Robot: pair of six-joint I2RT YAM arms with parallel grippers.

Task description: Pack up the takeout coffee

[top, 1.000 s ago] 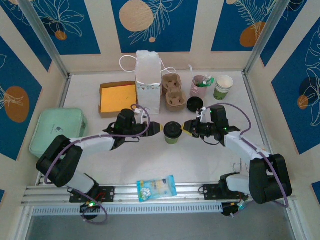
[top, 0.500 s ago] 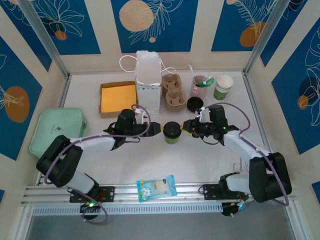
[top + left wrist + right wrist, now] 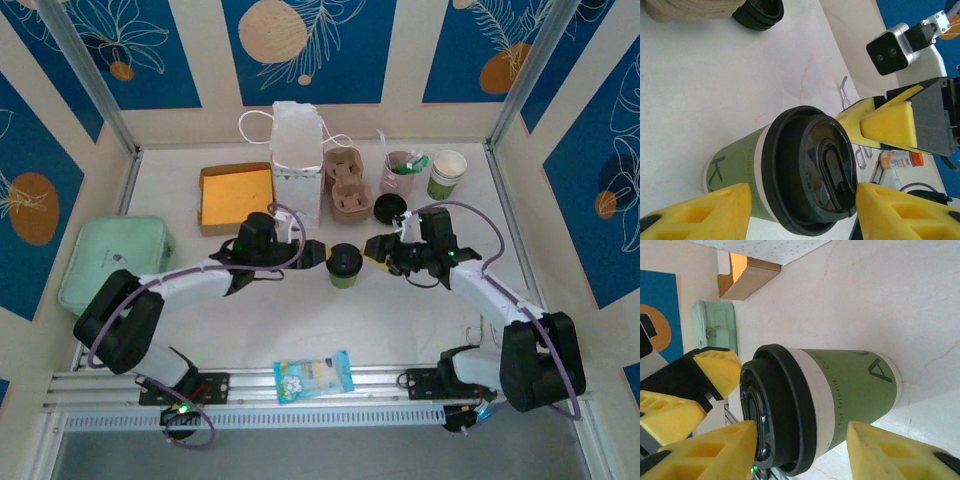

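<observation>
The takeout coffee (image 3: pixel 344 265), a green paper cup with a white band and a black lid on it, stands upright mid-table. My left gripper (image 3: pixel 318 254) reaches it from the left. Its yellow fingers are open on either side of the lidded cup (image 3: pixel 790 165), and I see no squeeze. My right gripper (image 3: pixel 374 250) comes in from the right, open, its fingers spread narrower than the cup (image 3: pixel 840 390), with a gap at the cup's base side. The brown pulp carrier (image 3: pixel 346 185) sits behind the cup, beside the white paper bag (image 3: pixel 297 160).
Along the back stand a pink cup (image 3: pixel 400 172) with stirrers, a second green cup (image 3: pixel 446 174) and a loose black lid (image 3: pixel 389 208). An orange box (image 3: pixel 236 196) and a mint case (image 3: pixel 112 260) lie to the left. A snack packet (image 3: pixel 313 375) lies near the front rail.
My left gripper has barely moved, still beside the cup. My right gripper's jaws have spread apart from a narrower stance by the lid. The cup has stayed put.
</observation>
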